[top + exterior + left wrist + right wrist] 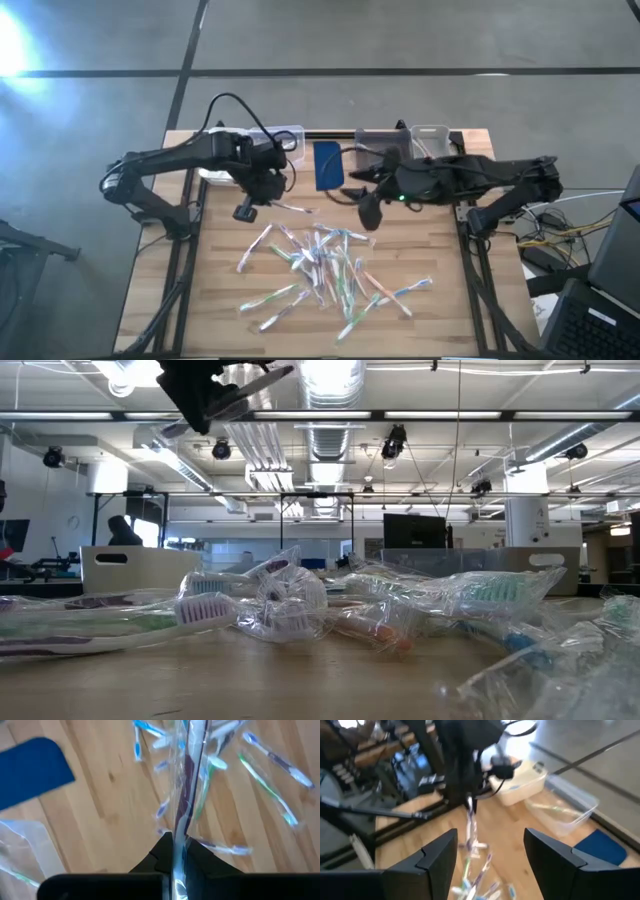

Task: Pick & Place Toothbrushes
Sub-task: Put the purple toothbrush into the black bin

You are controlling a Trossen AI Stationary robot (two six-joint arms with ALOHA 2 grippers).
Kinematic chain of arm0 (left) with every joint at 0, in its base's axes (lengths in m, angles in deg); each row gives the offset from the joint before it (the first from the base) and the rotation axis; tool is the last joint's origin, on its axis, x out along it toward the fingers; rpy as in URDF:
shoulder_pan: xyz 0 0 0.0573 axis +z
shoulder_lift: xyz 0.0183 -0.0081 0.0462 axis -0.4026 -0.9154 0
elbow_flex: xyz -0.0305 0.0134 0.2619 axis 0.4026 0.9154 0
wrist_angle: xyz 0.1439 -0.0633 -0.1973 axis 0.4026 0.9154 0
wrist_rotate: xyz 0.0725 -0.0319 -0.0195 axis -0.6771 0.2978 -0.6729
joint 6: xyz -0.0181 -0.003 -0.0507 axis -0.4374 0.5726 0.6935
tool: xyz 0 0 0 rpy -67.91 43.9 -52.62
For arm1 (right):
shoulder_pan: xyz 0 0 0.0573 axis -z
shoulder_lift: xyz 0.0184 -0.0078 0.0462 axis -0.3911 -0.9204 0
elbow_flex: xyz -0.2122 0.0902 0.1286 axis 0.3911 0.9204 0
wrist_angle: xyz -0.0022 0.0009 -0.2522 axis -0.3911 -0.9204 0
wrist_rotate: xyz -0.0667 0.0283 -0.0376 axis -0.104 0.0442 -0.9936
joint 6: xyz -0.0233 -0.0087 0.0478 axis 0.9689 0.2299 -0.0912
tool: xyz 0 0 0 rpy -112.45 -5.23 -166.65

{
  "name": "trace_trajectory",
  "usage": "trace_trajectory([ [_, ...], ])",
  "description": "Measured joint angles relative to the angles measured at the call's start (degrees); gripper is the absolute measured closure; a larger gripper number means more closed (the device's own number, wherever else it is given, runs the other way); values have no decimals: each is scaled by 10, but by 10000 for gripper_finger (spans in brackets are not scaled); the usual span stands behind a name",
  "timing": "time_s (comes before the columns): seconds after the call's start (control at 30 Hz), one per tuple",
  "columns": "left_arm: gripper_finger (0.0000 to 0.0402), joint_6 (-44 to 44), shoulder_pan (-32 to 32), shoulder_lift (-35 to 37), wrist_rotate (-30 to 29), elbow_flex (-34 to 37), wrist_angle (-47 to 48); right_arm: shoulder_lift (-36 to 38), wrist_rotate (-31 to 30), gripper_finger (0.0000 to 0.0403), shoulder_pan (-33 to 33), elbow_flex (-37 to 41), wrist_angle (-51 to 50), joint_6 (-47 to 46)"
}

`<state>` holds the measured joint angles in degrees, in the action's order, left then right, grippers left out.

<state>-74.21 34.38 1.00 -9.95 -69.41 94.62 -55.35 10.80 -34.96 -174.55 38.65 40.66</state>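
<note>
Several toothbrushes in clear wrappers lie in a loose pile on the wooden table, and they also show in the low view. My left gripper is above the table, left of the pile's far end, shut on one wrapped toothbrush with a dark purple handle. The low view shows this gripper high up. My right gripper hovers over the pile's far right side, open and empty. My left gripper pinches one end of the wrapped toothbrush between its two shut fingers. The brush runs straight out from the fingertips, along the fingers, toward the table's right. It is lifted clear of the table, and its wrapper sticks out beyond the fingers.
A dark blue pad lies at the table's far middle. A clear bin stands left of the pad at the far edge. Other plastic bins stand right of it. Cables run along the far edge. Bare wood lies at the near left.
</note>
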Motion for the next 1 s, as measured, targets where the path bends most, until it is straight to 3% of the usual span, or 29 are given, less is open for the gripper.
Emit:
trace_trajectory([
  [0.2,381,3,2,0,-17,-1,62,-41,48,178,2,-6,0,1],
  [0.57,381,3,1,0,-31,-1,69,-128,80,177,13,-49,-1,26],
  [1.0,380,34,1,0,-31,-36,46,-242,124,165,51,-184,-107,53],
])
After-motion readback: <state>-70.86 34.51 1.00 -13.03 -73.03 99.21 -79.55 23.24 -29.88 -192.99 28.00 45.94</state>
